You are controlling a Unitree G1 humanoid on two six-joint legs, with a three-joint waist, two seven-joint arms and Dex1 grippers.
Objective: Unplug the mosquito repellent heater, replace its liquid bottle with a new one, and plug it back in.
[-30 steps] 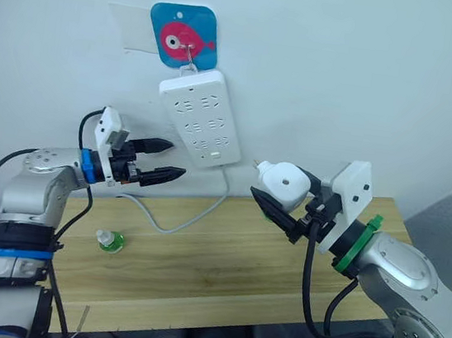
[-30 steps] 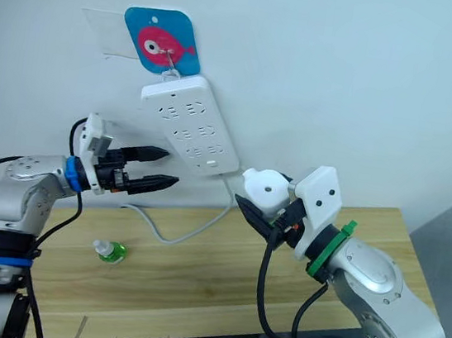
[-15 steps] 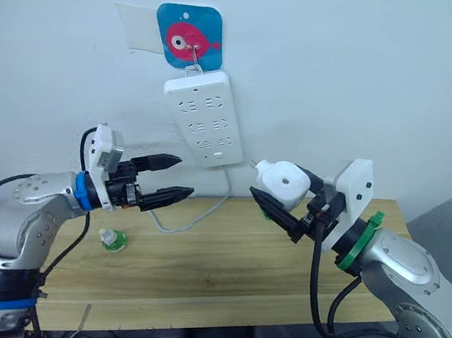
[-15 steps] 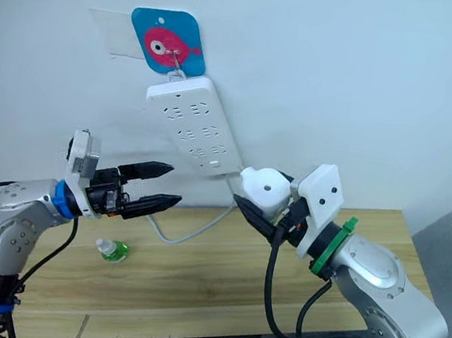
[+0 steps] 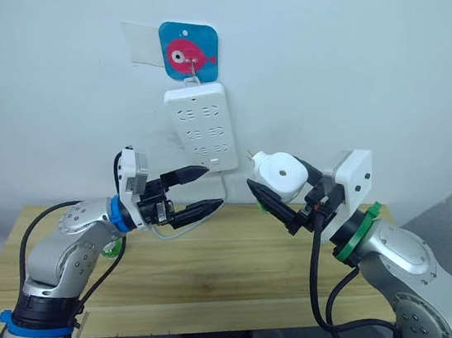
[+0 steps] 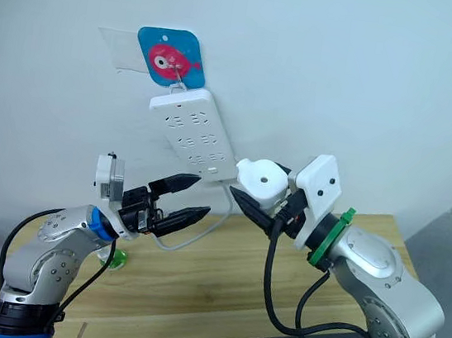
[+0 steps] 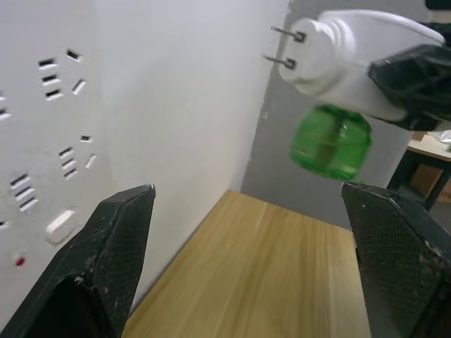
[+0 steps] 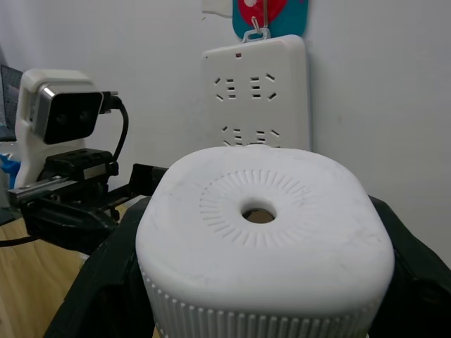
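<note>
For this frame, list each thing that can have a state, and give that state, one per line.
mosquito repellent heater: unplugged, prongs bare, held in the air.
green bottle: attached under the heater.
right gripper: shut on the heater.
left gripper: jaws open, empty, aimed toward the heater.
power strip: hanging on the wall from a hook, sockets empty.
second green bottle: on the wooden table, mostly hidden behind the left arm.

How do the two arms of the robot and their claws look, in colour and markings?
Both arms have silver-grey metal shells with black cables looping outside. The left claw has two black pointed fingers, a blue ring at the wrist and a white camera block. The right claw is black too, with a green wrist ring and a white plate with a camera behind it.
</note>
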